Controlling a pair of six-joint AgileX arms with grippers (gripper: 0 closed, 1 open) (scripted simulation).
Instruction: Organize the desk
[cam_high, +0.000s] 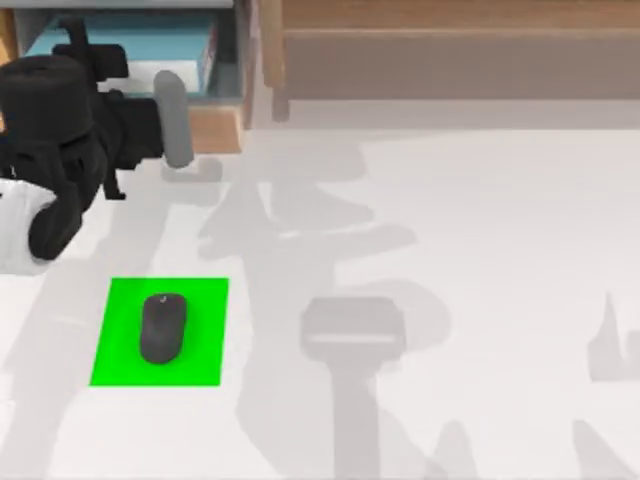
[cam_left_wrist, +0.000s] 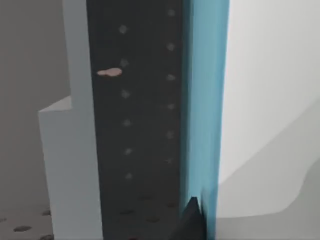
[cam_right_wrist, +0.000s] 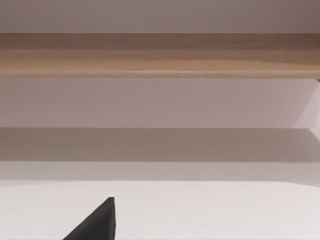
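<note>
Left arm reaching toward the back-left shelf.
Mouse is lying on the green mat on the desk, long axis running front-to-back; claw state: cannot tell.

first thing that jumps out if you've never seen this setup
The bright green mat near the desk's front left, with a dark mouse lying on it. Then the bulky black left arm at the far left, its left gripper reaching to a wooden shelf holding a blue book.
</note>
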